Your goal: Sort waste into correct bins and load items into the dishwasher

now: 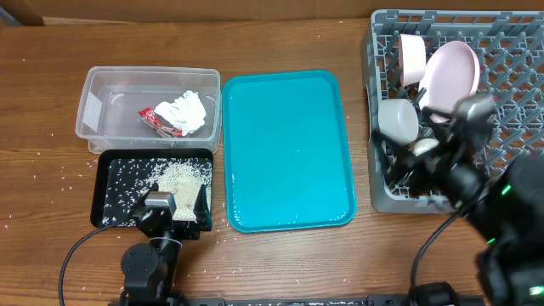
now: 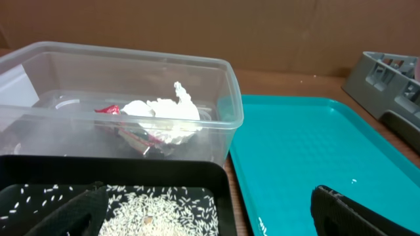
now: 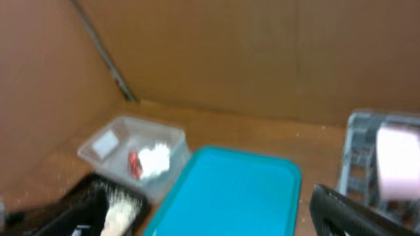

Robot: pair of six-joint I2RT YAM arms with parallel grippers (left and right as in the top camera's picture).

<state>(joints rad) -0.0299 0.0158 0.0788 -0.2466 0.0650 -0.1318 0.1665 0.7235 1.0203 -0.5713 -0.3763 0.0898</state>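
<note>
Two bins at the left are filled by kind to keep waste apart: napkin (image 1: 189,109) and wrapper (image 1: 156,119) in the clear tub (image 1: 92,127), rice (image 1: 183,177) in the black tray (image 1: 99,194) just nearer, each long axis running left to right. Crockery is stood in the dish rack (image 1: 510,51) at the right, the pink plate (image 1: 452,70) leaning on edge, likely to drain. The jaws of the left gripper (image 2: 207,196) and right gripper (image 3: 207,203) are held spread, empty.

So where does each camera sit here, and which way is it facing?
Overhead: above the table, looking straight down on clear tub, black tray, teal tray and dish rack; left arm and right arm enter at bottom.
Left wrist: low over the black tray, facing the clear tub and napkin; left gripper fingers at bottom corners.
Right wrist: raised, blurred, facing across the teal tray, dish rack at right; right gripper fingers at bottom.
Both wrist views share clear tub, napkin, teal tray.
</note>
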